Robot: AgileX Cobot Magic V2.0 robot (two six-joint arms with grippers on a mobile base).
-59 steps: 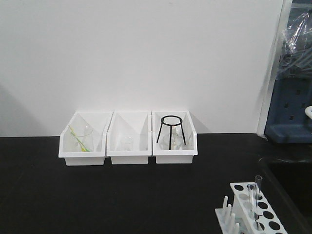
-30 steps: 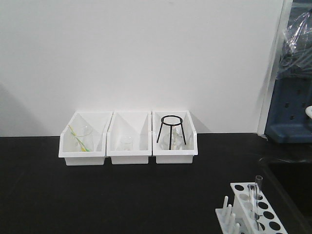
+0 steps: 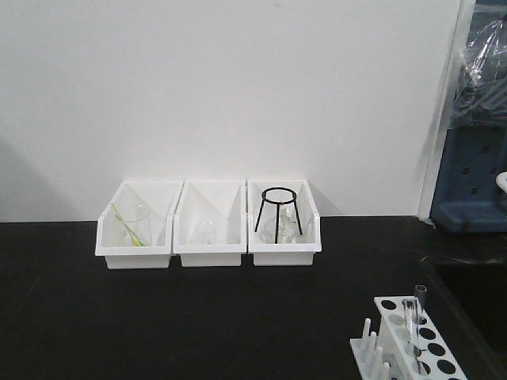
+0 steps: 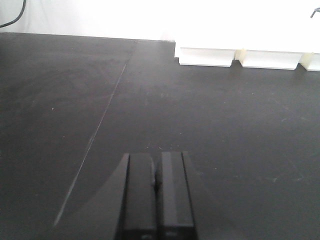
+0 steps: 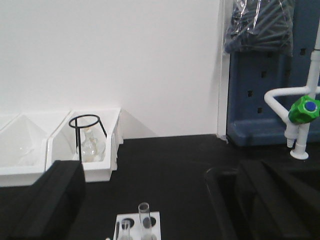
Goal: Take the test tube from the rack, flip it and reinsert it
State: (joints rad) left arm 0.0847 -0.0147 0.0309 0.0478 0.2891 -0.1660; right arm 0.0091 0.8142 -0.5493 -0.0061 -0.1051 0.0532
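Note:
The white rack (image 3: 432,348) stands on the black table at the front right corner, its pegs (image 3: 367,332) on its left side. The clear test tube (image 3: 417,315) stands upright in a far hole, open end up. In the right wrist view the rack (image 5: 156,219) and the tube (image 5: 144,216) sit low in the middle, with a second, shorter clear tube (image 5: 124,231) beside it. My right gripper (image 5: 157,172) is open wide above and in front of the rack, touching nothing. My left gripper (image 4: 156,155) is shut and empty over bare table.
Three white bins (image 3: 210,237) stand in a row against the back wall; the right one holds a black ring tripod (image 3: 279,210) and a flask. A black sink (image 3: 467,273) lies right of the rack, with a white faucet with a green knob (image 5: 305,107).

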